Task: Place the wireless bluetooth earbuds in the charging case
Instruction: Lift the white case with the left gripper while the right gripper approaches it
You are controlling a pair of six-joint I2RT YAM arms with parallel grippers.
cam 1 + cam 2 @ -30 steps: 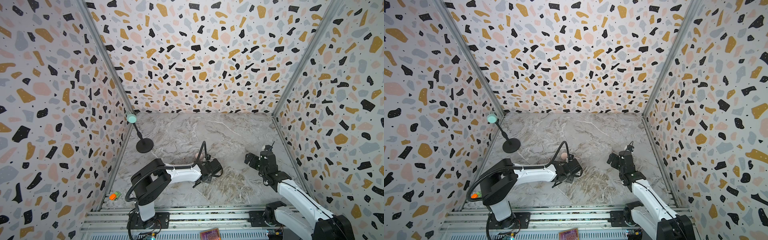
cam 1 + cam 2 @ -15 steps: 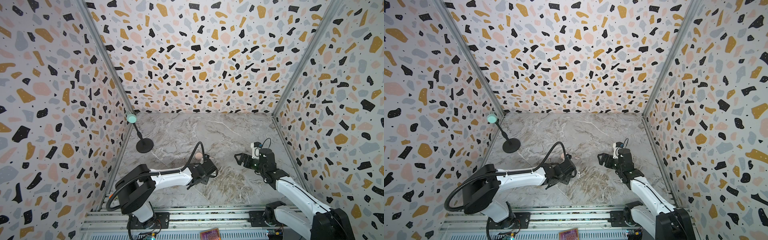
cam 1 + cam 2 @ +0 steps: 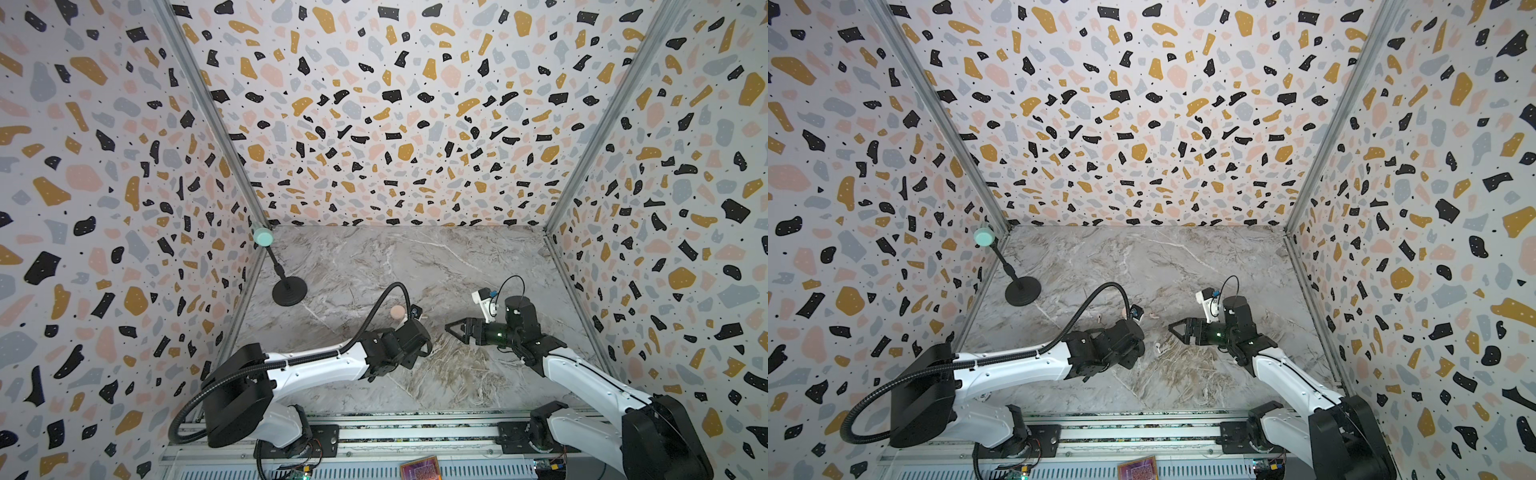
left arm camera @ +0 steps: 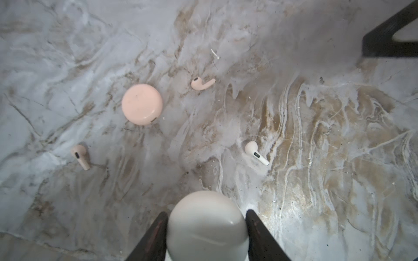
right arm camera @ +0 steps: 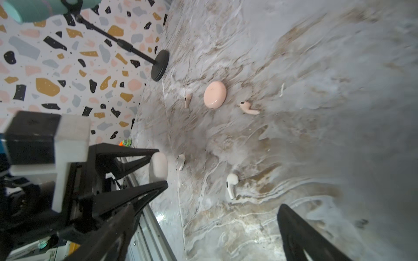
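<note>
Status: nothing seated yet. Left gripper (image 4: 205, 212) is pinching the round white plastic charging case (image 4: 207, 228), 1 jaw each side, near the middle of the grey marble-patterned tabletop (image 3: 415, 257). We read its lid as shut, but the case is blurred that close to the wrist camera, so treat that as probable. It is lifted off the table. Right gripper (image 3: 455, 329) is spread wide and empty, just right of the left one, pointing at it.

Round pale pink plastic case (image 4: 142, 104) lies flat and closed, on the far side of the left gripper. 1 pale pink stemmed plastic earbud (image 5: 187, 100) lies left of it, a 2nd pink earbud (image 5: 248, 108) right of it, both near but not touching. 1 white stemmed plastic earbud (image 5: 181, 161) lies just right of the held case. A 2nd white earbud (image 5: 231, 184) sits further left, under the left gripper.

So all 4 are loose on the table, 0 in a case. Left to do, as we judge it: open the white case, pick and seat the 2 white ones, then the same for pink. Stems are tiny, so expect fiddly picks.
</note>
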